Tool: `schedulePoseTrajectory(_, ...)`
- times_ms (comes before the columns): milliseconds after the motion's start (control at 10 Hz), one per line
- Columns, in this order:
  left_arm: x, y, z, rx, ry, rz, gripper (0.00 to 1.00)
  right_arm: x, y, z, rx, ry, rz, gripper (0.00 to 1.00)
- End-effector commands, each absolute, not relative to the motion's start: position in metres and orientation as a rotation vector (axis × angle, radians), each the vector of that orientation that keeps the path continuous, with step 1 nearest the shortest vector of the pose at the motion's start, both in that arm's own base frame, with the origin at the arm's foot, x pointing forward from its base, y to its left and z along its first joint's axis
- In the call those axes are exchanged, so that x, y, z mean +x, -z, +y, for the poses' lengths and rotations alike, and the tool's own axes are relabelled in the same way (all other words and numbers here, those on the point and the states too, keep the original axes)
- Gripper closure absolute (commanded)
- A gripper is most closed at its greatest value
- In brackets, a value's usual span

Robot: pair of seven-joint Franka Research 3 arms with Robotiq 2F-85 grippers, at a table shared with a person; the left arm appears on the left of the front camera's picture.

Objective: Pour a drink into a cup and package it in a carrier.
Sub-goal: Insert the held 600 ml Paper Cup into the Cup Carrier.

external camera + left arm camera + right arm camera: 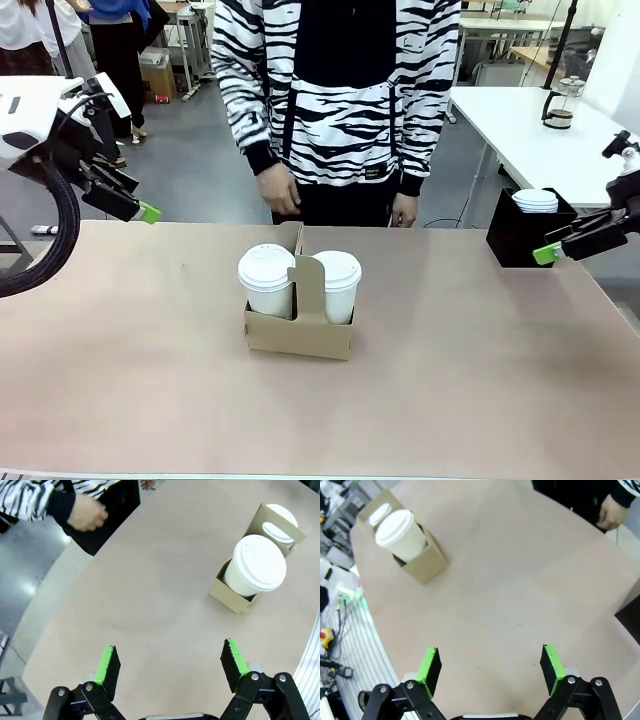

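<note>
The brown cardboard carrier (298,336) stands mid-table with its handle tab upright. Two white lidded cups (267,281) (338,284) sit in its holes. My left gripper (140,208) hangs open above the table's far left corner, well away from the carrier. At the right edge my right gripper (552,249) is also open, beside the black box. In the left wrist view the open gripper (172,667) holds nothing, with the carrier (234,593) and a cup (255,565) ahead. In the right wrist view the gripper (491,667) is empty too, the carrier (423,563) far off. A glass jug with dark drink (558,108) stands on the white table behind.
A person in a black-and-white striped top stands at the far edge, hands (281,191) (403,211) hanging just off the table. A black open-topped box (520,238) with stacked white lids (536,201) sits at the far right. Bare tabletop surrounds the carrier.
</note>
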State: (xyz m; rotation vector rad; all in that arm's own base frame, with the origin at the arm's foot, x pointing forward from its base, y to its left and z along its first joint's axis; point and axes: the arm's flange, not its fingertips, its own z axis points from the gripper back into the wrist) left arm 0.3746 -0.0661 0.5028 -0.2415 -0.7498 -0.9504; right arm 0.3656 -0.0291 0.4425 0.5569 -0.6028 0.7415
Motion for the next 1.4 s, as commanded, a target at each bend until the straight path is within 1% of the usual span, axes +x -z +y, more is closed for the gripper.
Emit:
schedulePoseTrajectory(0, 0.3743, -0.5034, -0.0668, -0.247, 0.937, -0.744, 0.0, 0.3665, -0.4408, -0.0323, 0.542, -0.749, -0.599, 0.0)
schedulePoseTrajectory(1300, 0.3743, -0.5034, -0.0668, -0.247, 0.937, -0.744, 0.0, 0.3665, -0.4408, -0.0323, 0.542, -0.749, -0.599, 0.0)
